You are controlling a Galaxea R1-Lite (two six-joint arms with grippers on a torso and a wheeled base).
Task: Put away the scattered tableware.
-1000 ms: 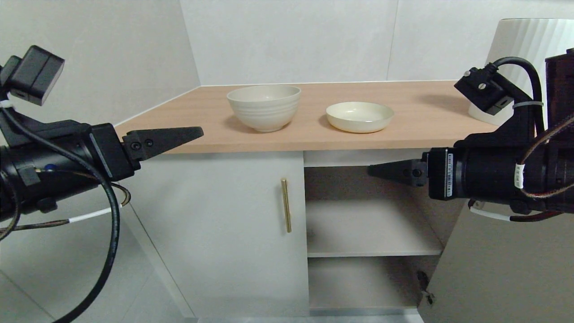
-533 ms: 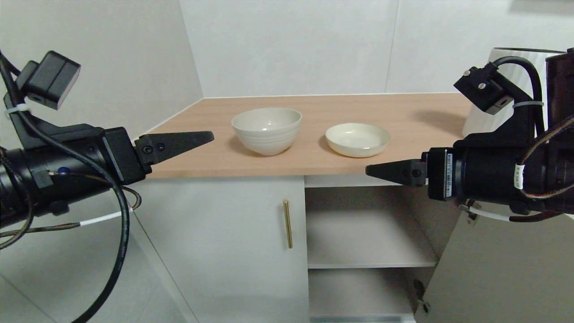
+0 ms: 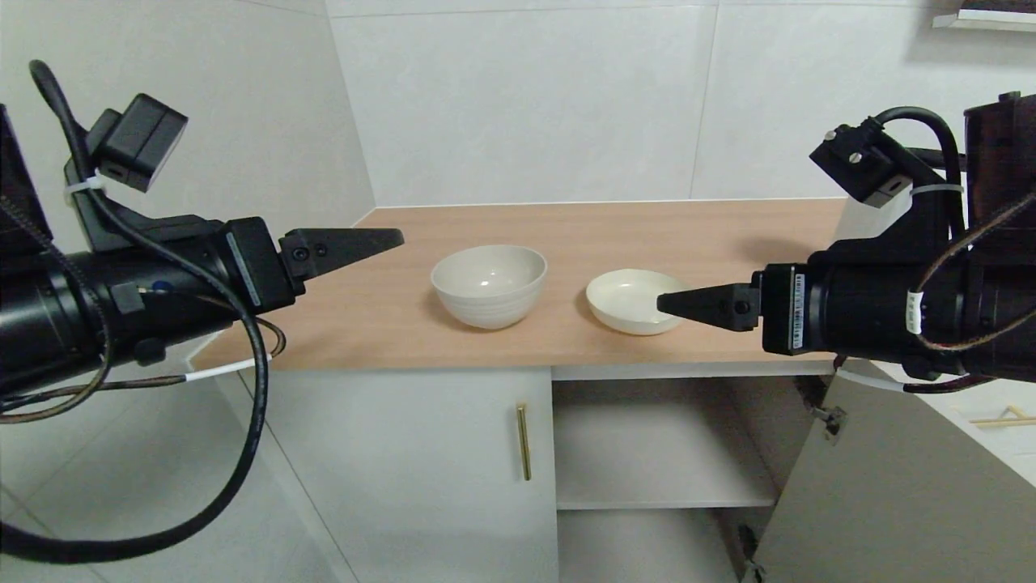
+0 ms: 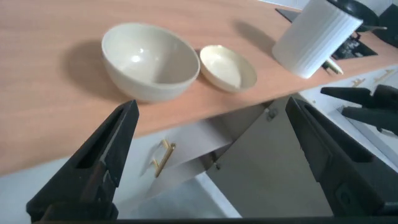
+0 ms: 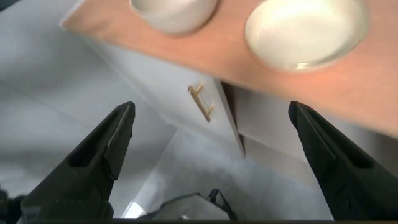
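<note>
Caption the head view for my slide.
Open left tool and right tool hover by bowl and dish on the counter, above an open cabinet.

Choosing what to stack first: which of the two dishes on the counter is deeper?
The bowl, to the robot's left of the shallow dish: it stands taller with steep walls, while the dish is low and wide.

**Lighting: bright, diffuse, from overhead**

The bowl and shallow dish cast soft shadows on the countertop toward the robot's left. A small glare spot sits inside the bowl. The open cabinet compartment is dimmer.
</note>
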